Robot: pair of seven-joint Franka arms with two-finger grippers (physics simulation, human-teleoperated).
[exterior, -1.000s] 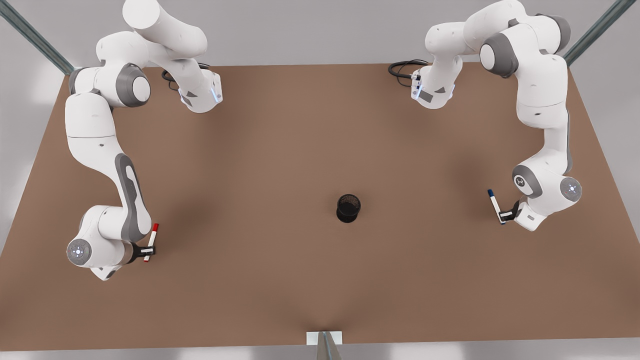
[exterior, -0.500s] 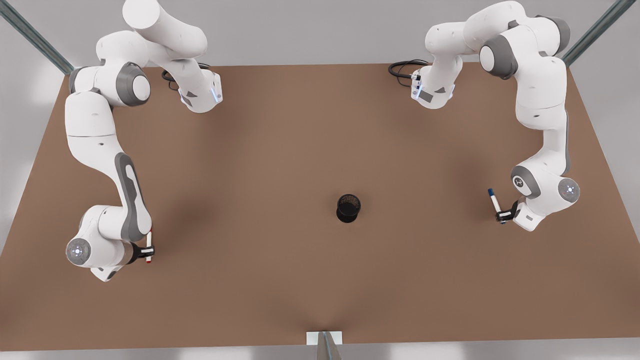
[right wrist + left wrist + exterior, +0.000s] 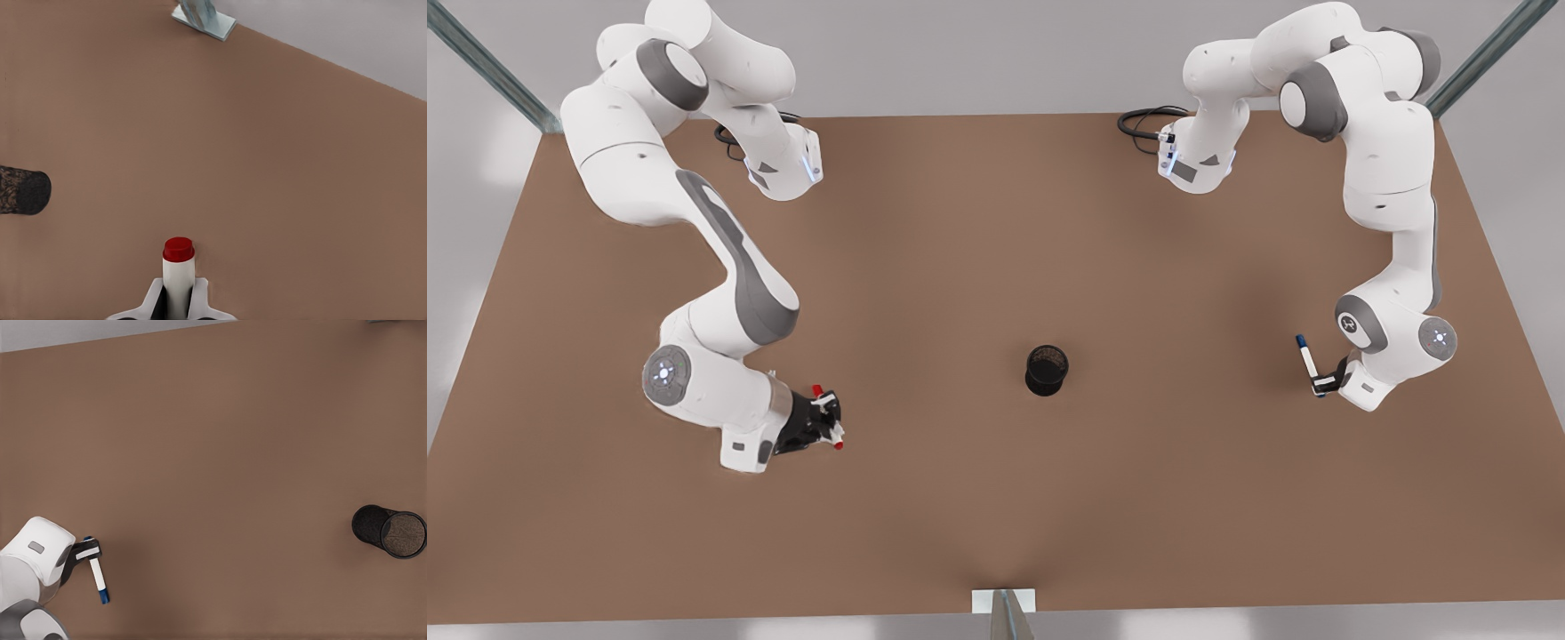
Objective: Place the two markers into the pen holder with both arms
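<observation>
The black mesh pen holder stands upright a little right of the table's middle. My right gripper, on the arm at the front view's left, is shut on the red marker, left of the holder. In the right wrist view the red marker sticks out between the fingers, with the pen holder off to one side. My left gripper, at the front view's right, is shut on the lower end of the blue marker. The left wrist view has this gripper, the blue marker and the pen holder.
The brown table carries both arm bases at its back edge, with black cables beside the one at the front view's right. A small metal bracket sits at the front edge. Open tabletop lies between each gripper and the holder.
The right arm has swung from the table's far left toward the holder, carrying the red marker and turning it. The left arm with the blue marker has hardly moved.
</observation>
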